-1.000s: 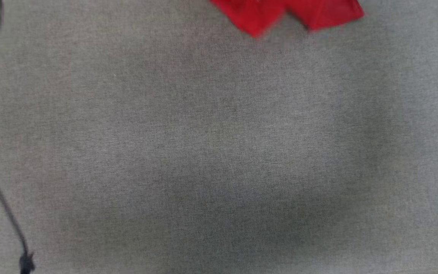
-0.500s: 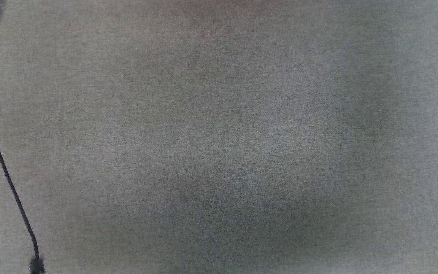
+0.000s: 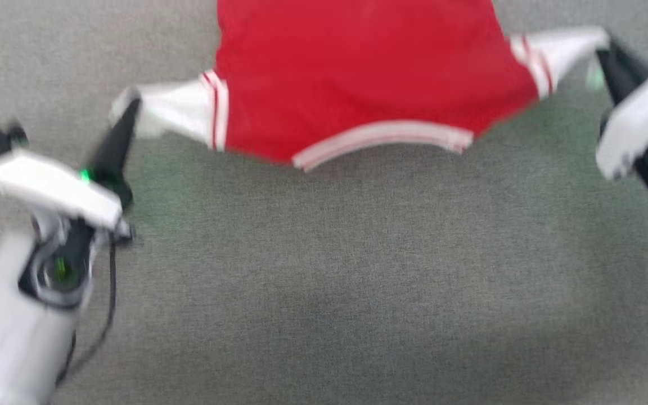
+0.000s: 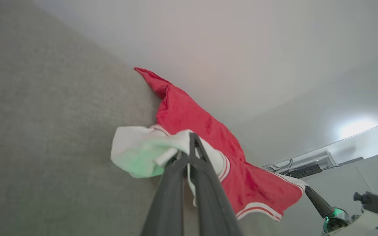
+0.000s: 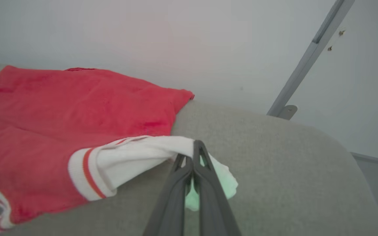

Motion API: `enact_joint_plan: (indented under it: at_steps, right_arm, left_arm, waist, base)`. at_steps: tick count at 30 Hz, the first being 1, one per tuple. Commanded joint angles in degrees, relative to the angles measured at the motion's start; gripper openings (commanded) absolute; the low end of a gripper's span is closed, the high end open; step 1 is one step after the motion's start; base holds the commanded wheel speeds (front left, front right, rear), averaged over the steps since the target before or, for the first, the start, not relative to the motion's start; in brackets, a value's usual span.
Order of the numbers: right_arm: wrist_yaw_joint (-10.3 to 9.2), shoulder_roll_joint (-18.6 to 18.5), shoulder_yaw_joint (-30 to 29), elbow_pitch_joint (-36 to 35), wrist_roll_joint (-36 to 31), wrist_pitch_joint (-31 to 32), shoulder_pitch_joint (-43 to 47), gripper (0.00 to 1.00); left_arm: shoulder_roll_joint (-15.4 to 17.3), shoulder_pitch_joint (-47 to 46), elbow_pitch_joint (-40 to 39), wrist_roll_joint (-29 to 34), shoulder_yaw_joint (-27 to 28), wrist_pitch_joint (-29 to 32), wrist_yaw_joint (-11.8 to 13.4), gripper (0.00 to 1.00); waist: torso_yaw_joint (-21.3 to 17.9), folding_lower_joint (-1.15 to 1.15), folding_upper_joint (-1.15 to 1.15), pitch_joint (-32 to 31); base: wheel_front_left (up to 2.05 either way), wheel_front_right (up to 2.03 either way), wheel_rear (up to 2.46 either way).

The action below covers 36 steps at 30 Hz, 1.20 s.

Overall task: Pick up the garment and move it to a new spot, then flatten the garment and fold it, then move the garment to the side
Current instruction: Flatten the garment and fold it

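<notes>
Even, soft light; head view motion-blurred — worst left and right of the shirt (image 3: 358, 79); green glow at both its ends.

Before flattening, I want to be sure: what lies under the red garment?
The grey fabric surface shows beside the garment and likely continues beneath it. Anything lying between them is covered by the red cloth and cannot be seen.

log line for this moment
left fingers: shut on white sleeve end | right fingers: shut on other sleeve end | shirt: stretched between, body still partly in the air over grey surface
</notes>
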Motion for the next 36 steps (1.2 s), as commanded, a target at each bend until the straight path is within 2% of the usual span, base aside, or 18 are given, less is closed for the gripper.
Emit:
enact_joint_plan:
  at_steps: [1,8,10,17,24,27,31,36]
  right_arm:
    - [-0.15,-1.09,-0.7,-3.65,1.29,1.75,3.97,0.0]
    - [-0.15,-3.74,-7.62,-23.8,4.85,14.35,25.05,0.0]
    - [-0.15,-3.69,-8.72,-26.57,5.04,16.33,27.95,0.0]
    - [-0.14,-0.48,-16.54,-44.51,5.7,27.26,44.65,0.0]
    - [-0.15,3.5,-23.3,-56.99,7.02,33.99,55.67,0.0]
    - [-0.14,4.8,-25.36,-60.12,7.55,35.4,58.11,0.0]
    - [-0.15,4.68,-24.57,-59.71,7.15,36.33,57.57,0.0]
    - [-0.14,2.59,-18.98,-52.86,5.66,37.21,54.02,0.0]
  left_arm:
    - [1.29,3.49,-2.3,-0.99,-0.27,-0.2,-0.25,0.0]
    - [8.02,19.65,-13.67,-2.93,-1.7,-1.03,-0.25,0.0]
    - [9.09,21.46,-15.1,-3.21,-1.56,-1.29,-0.25,0.0]
    - [15.96,33.88,-25.08,-4.6,0.18,-3.6,-0.26,0.0]
    - [21.63,45.6,-33.76,-5.13,2.16,-7.45,-0.25,0.0]
    - [22.66,48.52,-35.91,-4.49,2.67,-8.73,-0.25,0.0]
    - [21.44,46.89,-37.09,-3.47,0.89,-7.41,-0.25,0.0]
    - [16.96,40.76,-33.3,-2.36,-3.34,-3.42,-0.25,0.0]
  waist:
    - [0.13,0.0,0.0,-1.48]
    - [0.62,0.0,0.0,-4.1]
    - [0.76,0.0,0.0,-4.32]
    - [1.43,0.0,0.0,-4.56]
    - [1.83,0.0,0.0,-3.72]
    - [1.9,0.0,0.0,-3.29]
    - [2.07,0.0,0.0,-2.86]
    - [2.08,0.0,0.0,-2.18]
  base:
    - [0.0,0.0,0.0]
    - [0.0,0.0,0.0]
    - [0.0,0.0,0.0]
    - [0.0,0.0,0.0]
    - [0.0,0.0,0.0]
    - [0.0,0.0,0.0]
    - [0.0,0.0,0.0]
    - [0.0,0.0,0.0]
